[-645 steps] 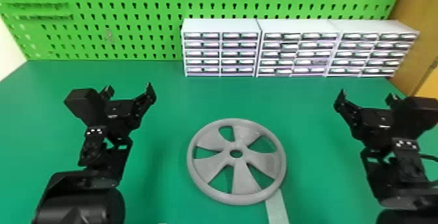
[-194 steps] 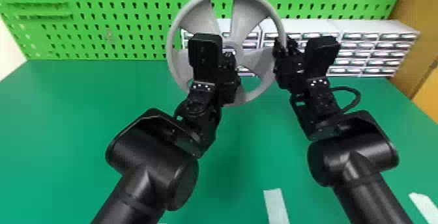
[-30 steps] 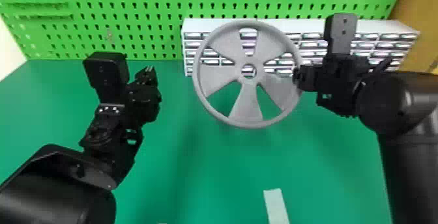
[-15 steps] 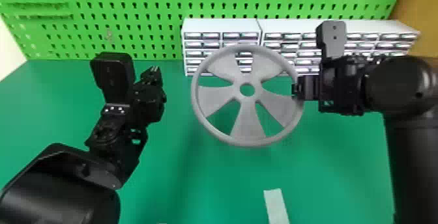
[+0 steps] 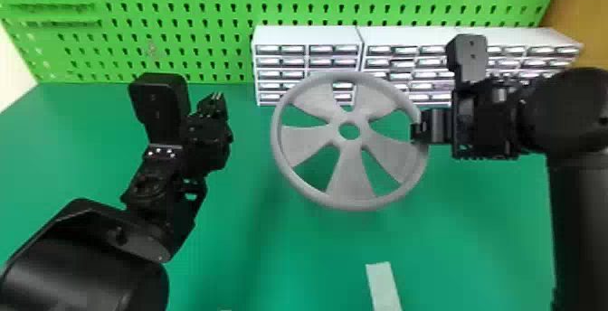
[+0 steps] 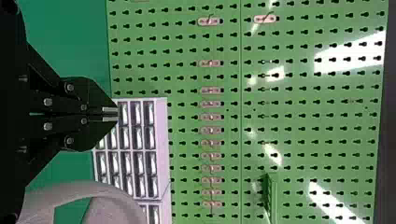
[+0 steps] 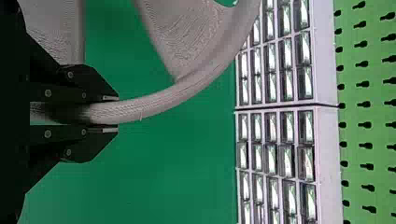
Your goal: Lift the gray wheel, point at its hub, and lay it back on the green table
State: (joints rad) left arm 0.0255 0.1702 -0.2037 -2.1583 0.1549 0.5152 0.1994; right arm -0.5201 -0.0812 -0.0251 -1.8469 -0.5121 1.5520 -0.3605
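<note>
The gray wheel (image 5: 350, 179) is held up off the green table (image 5: 253, 251), tilted, its face and open hub (image 5: 349, 115) turned toward the head camera; the right gripper (image 5: 418, 131) is clamped on the wheel's rim at the side nearest the right arm, and the right wrist view confirms the rim lodged between its two black fingers (image 7: 88, 84); the left gripper (image 5: 217, 96) stands to the left of the wheel, well apart from it, pointing toward the back of the table; its fingertips are drawn together with only a slim gap and nothing gripped, as noted in the left wrist view, where part of the rim also shows; behind the wheel, a row of white drawer cabinets (image 5: 307, 34) sits along the back of the table, against a green pegboard (image 5: 181, 39) bearing small clips (image 6: 211, 90); a pale strip of tape (image 5: 382, 285) lies flat on the table, nearer the robot than the wheel.
</note>
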